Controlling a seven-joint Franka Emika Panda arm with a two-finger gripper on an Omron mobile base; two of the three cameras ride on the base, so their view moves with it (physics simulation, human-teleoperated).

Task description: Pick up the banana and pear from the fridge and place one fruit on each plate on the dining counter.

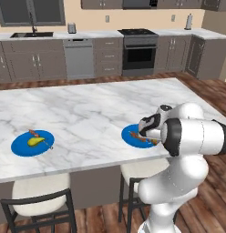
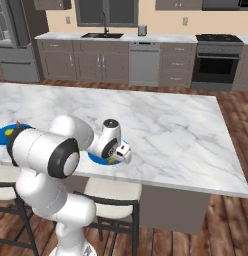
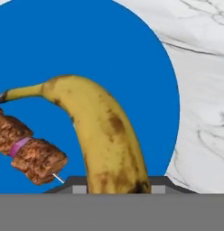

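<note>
Left base view: the pear (image 1: 34, 141) lies on the far-left plate (image 1: 21, 146) of the dining counter (image 1: 87, 118), beside a small reddish-brown skewer (image 1: 36, 134); that half of the task looks done. My gripper (image 1: 149, 134) hangs low over the second plate (image 1: 130, 137), near the counter's front edge above a stool (image 1: 142, 170). Right base view: the wrist is folded down and the gripper (image 2: 118, 159) sits right at the near plate (image 2: 98, 158), a sliver of yellow showing under it; the other plate (image 2: 6, 133) is partly behind my arm. The fridge (image 2: 13, 40) stands far back at left, no longer needed. Hand view: the banana (image 3: 102, 135) runs up from between the finger tips, jaws closed on its lower end, its stem end curving left over the blue plate (image 3: 95, 45) next to a skewer of browned meat (image 3: 30, 153). Whether the fruit already touches the plate I cannot tell. Judgement: lower slowly until it rests, keep it off the skewer and inside the rim, then open and lift straight up so it does not roll toward the edge.
</note>
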